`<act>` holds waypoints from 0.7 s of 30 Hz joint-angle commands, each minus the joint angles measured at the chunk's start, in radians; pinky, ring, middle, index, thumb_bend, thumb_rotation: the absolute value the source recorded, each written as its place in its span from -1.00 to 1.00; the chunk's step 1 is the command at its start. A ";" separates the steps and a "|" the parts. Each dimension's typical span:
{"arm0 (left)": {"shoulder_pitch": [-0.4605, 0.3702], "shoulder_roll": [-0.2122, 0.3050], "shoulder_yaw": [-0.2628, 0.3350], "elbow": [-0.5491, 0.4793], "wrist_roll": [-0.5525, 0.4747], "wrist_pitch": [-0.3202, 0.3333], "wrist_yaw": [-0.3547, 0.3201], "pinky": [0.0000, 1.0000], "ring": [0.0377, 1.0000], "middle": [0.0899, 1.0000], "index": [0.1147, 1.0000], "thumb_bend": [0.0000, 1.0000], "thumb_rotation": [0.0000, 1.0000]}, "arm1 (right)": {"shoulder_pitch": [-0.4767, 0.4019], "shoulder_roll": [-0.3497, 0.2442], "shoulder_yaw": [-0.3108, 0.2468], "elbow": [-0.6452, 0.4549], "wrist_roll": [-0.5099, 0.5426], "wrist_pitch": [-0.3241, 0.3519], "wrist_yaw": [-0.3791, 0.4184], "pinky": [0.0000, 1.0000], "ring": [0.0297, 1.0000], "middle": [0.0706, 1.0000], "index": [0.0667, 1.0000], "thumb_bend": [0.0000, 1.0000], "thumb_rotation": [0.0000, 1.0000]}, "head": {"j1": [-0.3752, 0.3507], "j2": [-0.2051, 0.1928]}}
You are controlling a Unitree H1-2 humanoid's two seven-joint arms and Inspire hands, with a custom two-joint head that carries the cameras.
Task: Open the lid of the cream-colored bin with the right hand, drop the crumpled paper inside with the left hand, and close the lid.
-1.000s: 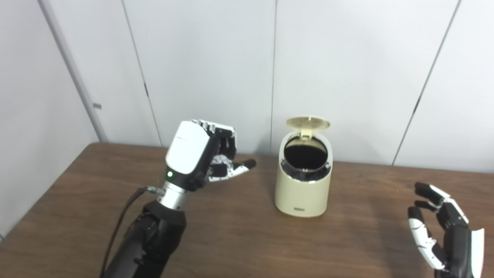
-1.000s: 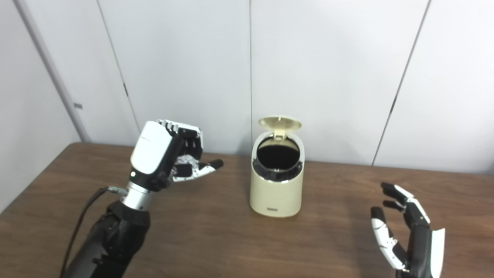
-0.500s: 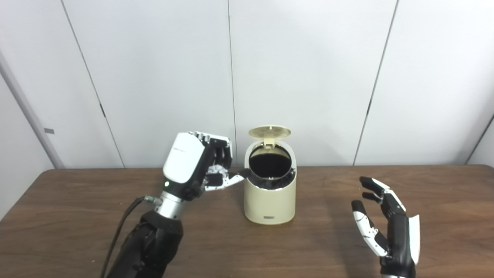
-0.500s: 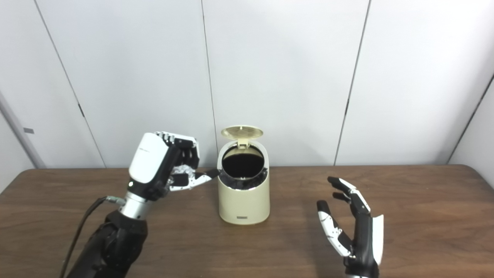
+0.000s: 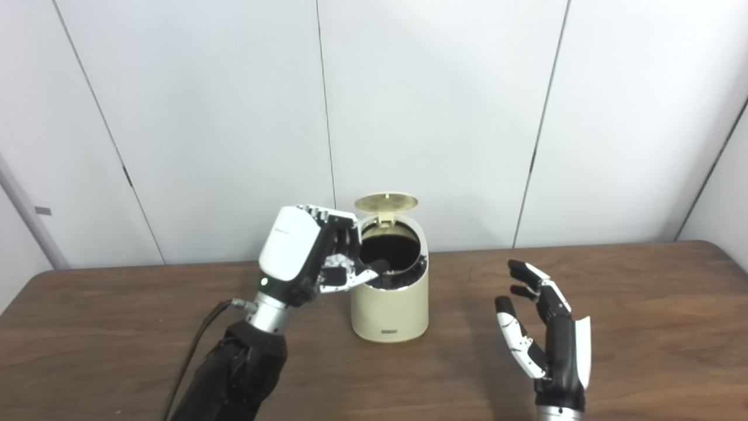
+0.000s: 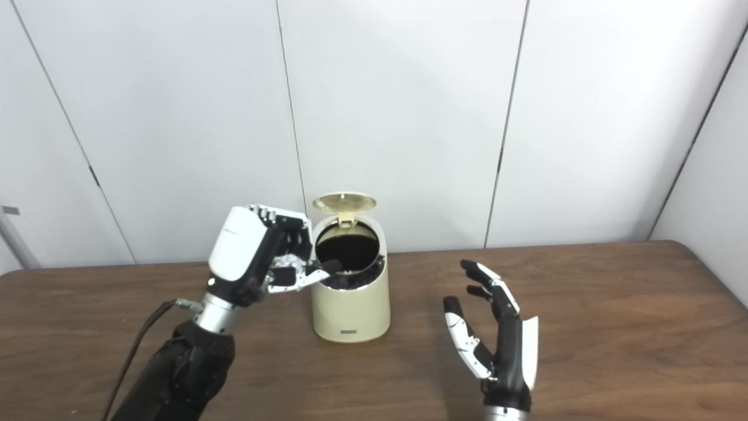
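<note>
A cream-colored bin [image 5: 390, 304] stands on the wooden table [image 5: 117, 351], its round lid [image 5: 386, 203] flipped up at the back and its dark mouth open. My left hand [image 5: 310, 257] is raised at the bin's left rim, fingers curled on a crumpled paper [image 5: 336, 263] of which only a white, wrinkled bit shows; the thumb tip reaches over the opening. My right hand [image 5: 546, 336] is open and empty, fingers spread upward, to the right of the bin and apart from it.
White wall panels stand behind the table's far edge. A black cable [image 5: 193, 351] hangs from my left wrist. The table's right end [image 5: 719, 257] shows at the far right.
The camera has swung right, shifting the whole picture. My left hand has moved right with the paper, from well left of the bin to its rim. My right hand has risen, still open.
</note>
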 commanded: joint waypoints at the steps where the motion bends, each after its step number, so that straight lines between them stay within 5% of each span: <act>1: -0.070 0.000 -0.014 0.016 0.000 -0.019 0.048 -0.91 -0.91 -0.90 -0.86 -0.03 -1.00 | 0.066 0.035 0.027 0.087 -0.026 -0.023 -0.016 0.33 0.50 0.49 0.42 -0.57 0.02 | -0.005 0.001; 13: -0.219 -0.005 -0.100 0.254 0.011 -0.019 0.222 -0.93 -0.93 -0.93 -0.92 -0.02 -1.00 | 0.063 0.044 0.046 0.102 -0.052 -0.013 -0.042 0.33 0.49 0.48 0.43 -0.57 0.07 | -0.034 -0.008; 21: -0.261 -0.015 -0.147 0.309 -0.019 -0.020 0.251 -0.92 -0.92 -0.91 -0.90 -0.04 -1.00 | 0.069 0.053 0.057 0.102 -0.066 -0.006 -0.055 0.31 0.49 0.48 0.43 -0.57 0.11 | -0.040 -0.010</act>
